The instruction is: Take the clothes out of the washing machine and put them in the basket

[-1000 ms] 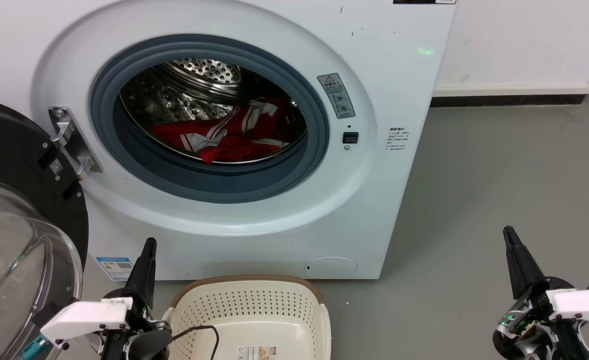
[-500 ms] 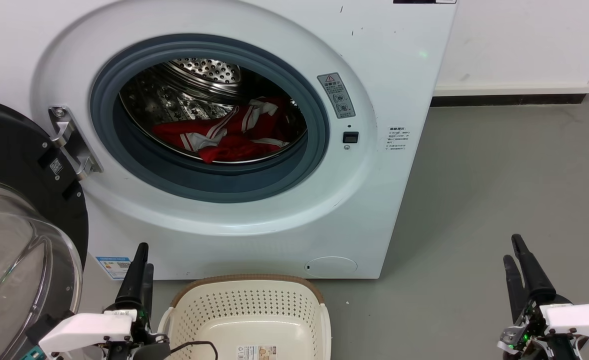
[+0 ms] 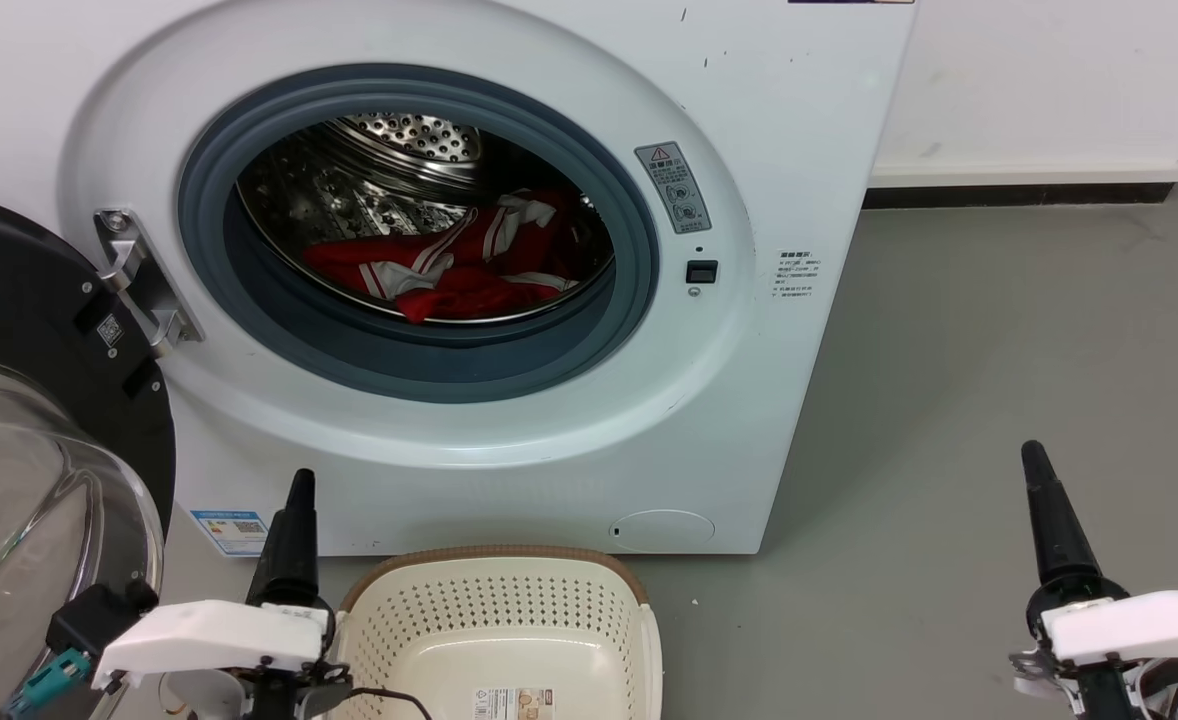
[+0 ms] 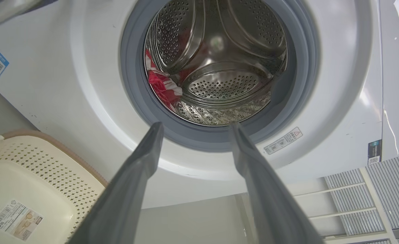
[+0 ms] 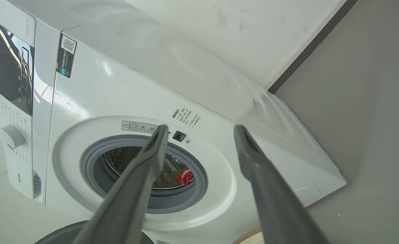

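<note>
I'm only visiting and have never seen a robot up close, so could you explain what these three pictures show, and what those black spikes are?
You are looking through the robot's own cameras. The wide picture comes from its head, looking down at a washing machine with its door swung open. The two black spikes at the bottom are what it grasps with: the left tool and the right tool, each with two long fingers. The other two pictures come from cameras on its wrists, looking along those fingers; each pair stands apart with nothing between, so both are open and empty. Red clothes with white stripes lie inside the steel drum. On the grey floor before the machine stands a cream basket, with no clothes in it yet.
</note>
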